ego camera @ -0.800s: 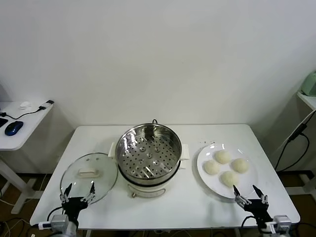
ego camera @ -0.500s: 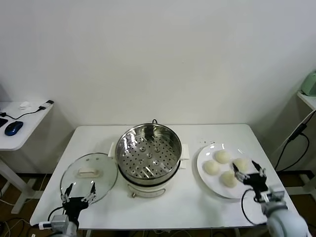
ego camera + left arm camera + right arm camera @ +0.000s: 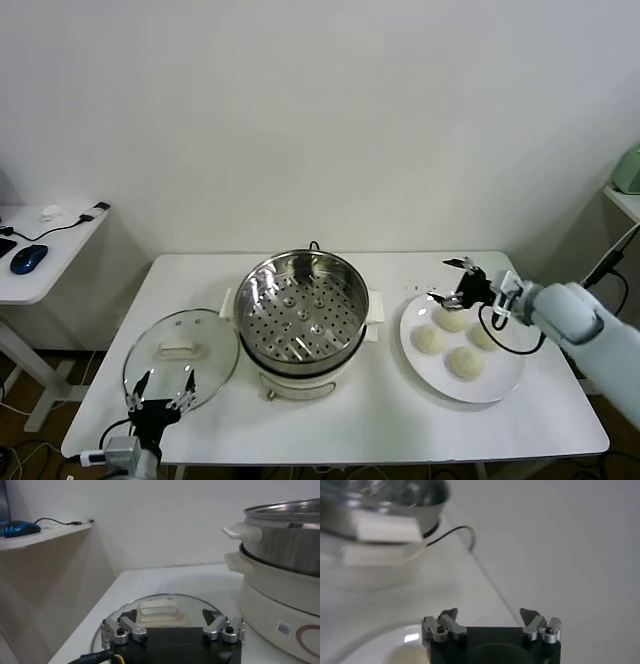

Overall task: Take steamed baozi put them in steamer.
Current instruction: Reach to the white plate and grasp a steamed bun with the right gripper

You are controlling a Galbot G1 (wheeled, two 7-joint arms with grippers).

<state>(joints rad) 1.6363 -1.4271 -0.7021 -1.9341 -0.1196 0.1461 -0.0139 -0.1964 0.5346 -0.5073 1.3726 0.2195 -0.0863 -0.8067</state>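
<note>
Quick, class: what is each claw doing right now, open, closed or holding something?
Left claw: open, empty, parked at the table's near edge by the glass lid.
Right claw: open, empty, above the baozi on the plate.

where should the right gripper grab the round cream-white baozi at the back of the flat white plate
Probably across the domed sides of the back cream-white baozi, coming straight down. It sits flat on the white plate, with neighbours close by, so a top approach looks clearest. The open right gripper is still well above the plate.
</note>
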